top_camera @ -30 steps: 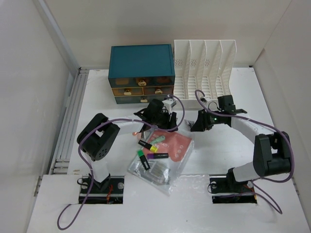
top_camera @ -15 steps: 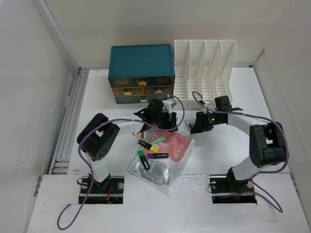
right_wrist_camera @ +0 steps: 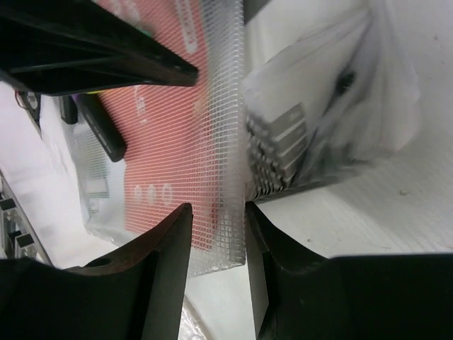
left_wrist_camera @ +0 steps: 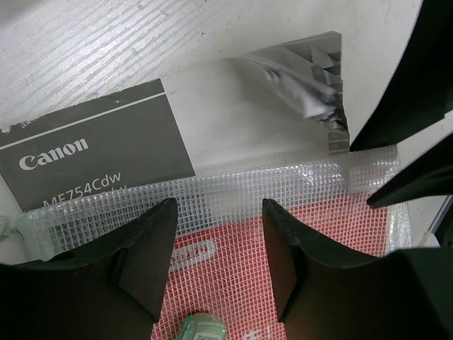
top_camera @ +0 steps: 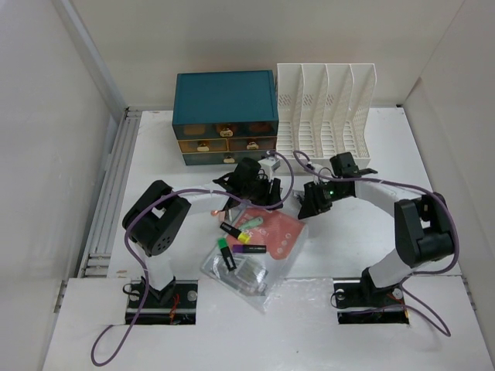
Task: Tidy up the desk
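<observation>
The white desk (top_camera: 371, 154) carries a clear mesh pouch (top_camera: 272, 232) with a red sheet inside and several highlighters (top_camera: 244, 236) on top. My left gripper (top_camera: 261, 199) is open and hovers over the pouch's top edge (left_wrist_camera: 226, 191). A green highlighter (left_wrist_camera: 202, 329) lies just below its jaws, whose midpoint (left_wrist_camera: 218, 248) sits over the red sheet. My right gripper (top_camera: 308, 209) is open at the pouch's right corner. In the right wrist view, the mesh edge (right_wrist_camera: 228, 205) stands between the jaws of the right gripper (right_wrist_camera: 216, 262). The left fingers (right_wrist_camera: 92, 49) show at the top.
A teal drawer box (top_camera: 224, 100) and a white slotted file rack (top_camera: 329, 100) stand at the back. A Canon booklet (left_wrist_camera: 92, 156) lies under the pouch's top edge. A crumpled clear plastic bag (top_camera: 240, 272) lies in front of the pouch. A metal rail (top_camera: 116, 178) runs along the left edge.
My right arm has swung left and its gripper has come down to the pouch's right corner. The left arm has not moved.
</observation>
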Controlling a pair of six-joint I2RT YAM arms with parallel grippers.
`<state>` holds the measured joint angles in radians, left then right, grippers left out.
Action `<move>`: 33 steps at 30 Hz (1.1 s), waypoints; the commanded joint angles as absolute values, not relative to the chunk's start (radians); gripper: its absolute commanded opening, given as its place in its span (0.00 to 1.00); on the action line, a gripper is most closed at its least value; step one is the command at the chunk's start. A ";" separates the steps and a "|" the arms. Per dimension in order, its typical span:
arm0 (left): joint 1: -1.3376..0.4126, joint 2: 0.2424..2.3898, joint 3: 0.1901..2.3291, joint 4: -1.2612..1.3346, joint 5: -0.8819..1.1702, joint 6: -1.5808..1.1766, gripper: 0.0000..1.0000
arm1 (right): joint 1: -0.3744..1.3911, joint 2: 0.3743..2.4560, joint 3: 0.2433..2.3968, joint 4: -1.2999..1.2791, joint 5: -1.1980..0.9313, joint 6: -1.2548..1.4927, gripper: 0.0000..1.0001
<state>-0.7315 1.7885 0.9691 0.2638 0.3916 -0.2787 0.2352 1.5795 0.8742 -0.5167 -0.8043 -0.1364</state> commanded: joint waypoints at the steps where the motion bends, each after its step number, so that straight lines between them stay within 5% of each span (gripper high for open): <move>1: -0.735 1.778 0.991 0.265 0.396 -0.281 0.48 | 0.249 1.533 0.917 -0.589 -0.841 -0.172 0.41; 21: -0.735 1.750 0.991 0.265 0.396 -0.281 0.48 | 0.341 1.677 1.040 -0.776 -0.977 -0.279 0.36; 25: -0.735 1.750 0.991 0.265 0.396 -0.281 0.47 | 0.341 1.709 1.052 -0.785 -0.986 -0.288 0.27; 30: -0.735 1.750 0.991 0.265 0.396 -0.281 0.47 | 0.341 1.733 1.052 -0.785 -0.974 -0.298 0.03; 33: -0.735 1.741 0.991 0.265 0.396 -0.272 0.48 | 0.321 1.709 1.052 -0.765 -0.950 -0.298 0.00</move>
<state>-0.7315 1.7885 0.9691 0.2569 0.3912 -0.2787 0.3298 1.7344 1.0168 -0.7708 -0.9375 -0.2745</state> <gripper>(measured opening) 0.477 0.012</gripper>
